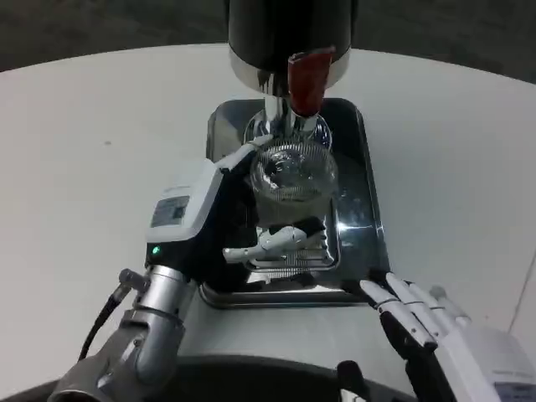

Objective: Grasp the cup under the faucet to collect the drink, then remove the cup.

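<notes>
A clear ribbed cup (293, 172) stands on the metal drip tray (362, 180) right below the dispenser's chrome faucet (289, 121) with its red lever (306, 81). My left hand (219, 201) reaches in from the left and opens around the cup: one finger curls behind its far rim, others lie across the tray in front of its base. My right hand (423, 322) hovers above the table at the tray's near right corner, fingers straight and apart, holding nothing.
The black and silver dispenser body (289, 33) rises at the back of the tray. White table (92, 151) lies to the left and right of the tray. The table's dark front edge runs below my arms.
</notes>
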Controlling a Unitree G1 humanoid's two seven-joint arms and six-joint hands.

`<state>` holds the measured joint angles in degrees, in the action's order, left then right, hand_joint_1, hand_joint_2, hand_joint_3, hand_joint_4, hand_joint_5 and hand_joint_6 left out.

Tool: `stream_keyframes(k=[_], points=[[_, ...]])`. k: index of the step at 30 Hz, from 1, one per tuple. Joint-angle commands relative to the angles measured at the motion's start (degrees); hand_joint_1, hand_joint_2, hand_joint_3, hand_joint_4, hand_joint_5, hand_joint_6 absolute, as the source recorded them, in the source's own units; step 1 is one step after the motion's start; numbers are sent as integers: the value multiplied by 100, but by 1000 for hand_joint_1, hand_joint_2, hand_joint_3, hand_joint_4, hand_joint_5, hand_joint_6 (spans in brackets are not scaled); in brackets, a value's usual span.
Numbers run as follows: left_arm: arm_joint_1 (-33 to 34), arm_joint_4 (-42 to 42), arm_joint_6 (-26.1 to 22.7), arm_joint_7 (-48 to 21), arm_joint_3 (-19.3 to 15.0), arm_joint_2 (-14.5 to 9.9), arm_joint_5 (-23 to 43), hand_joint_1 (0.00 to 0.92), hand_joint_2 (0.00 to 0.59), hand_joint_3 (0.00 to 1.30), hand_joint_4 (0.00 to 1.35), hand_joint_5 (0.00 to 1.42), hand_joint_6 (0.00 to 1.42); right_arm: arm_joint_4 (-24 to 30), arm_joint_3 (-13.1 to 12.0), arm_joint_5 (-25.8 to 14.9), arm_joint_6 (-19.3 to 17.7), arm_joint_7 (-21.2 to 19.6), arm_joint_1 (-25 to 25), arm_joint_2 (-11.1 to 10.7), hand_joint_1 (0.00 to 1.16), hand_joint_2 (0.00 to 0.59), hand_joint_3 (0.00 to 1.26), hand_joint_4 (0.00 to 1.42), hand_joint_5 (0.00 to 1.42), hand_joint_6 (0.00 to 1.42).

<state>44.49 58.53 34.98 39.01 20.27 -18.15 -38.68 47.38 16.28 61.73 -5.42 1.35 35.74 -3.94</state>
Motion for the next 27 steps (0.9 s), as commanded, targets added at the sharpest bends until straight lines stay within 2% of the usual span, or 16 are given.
stream_keyframes(k=[1, 4, 9, 15, 19, 22, 25, 27], points=[[-212, -22, -67, 2, 71, -48, -41, 351, 93, 162, 304, 633, 683, 23, 22, -30, 44, 95, 27, -14, 475, 519, 189, 96, 111, 108], [-241, -81, -22, -1, 23, -57, 19, 290, 74, 123, 250, 581, 587, 11, 20, -27, 34, 108, 31, -33, 476, 519, 192, 96, 116, 109], [-438, -355, 170, -189, -183, -97, 332, 243, 48, 64, 205, 471, 440, 6, 23, -38, 43, 121, -1, -54, 480, 524, 195, 96, 120, 111], [-1152, -1387, 410, -639, -635, -323, 886, 130, 18, 21, 145, 383, 325, -27, 1, -89, 82, 174, -82, -77, 484, 527, 196, 101, 122, 112], [-1668, -2336, 339, -1098, -1110, -463, 1396, 89, 0, 0, 94, 297, 226, -65, 34, -107, 81, 220, -159, -94, 487, 527, 196, 104, 122, 112], [-1898, -2888, 202, -1450, -1391, -494, 1682, 27, 0, 0, 25, 182, 104, -81, 58, -107, 84, 250, -196, -101, 488, 528, 197, 105, 122, 112], [-2099, -3543, 118, -2124, -1637, -581, 2248, 0, 0, 0, 0, 92, 7, -71, 41, -95, 109, 274, -215, -109, 489, 528, 197, 106, 122, 113], [-2191, -3872, 73, -2540, -1765, -577, 2625, 0, 0, 0, 0, 19, 0, -57, 10, -99, 121, 285, -216, -121, 490, 528, 197, 106, 122, 113]])
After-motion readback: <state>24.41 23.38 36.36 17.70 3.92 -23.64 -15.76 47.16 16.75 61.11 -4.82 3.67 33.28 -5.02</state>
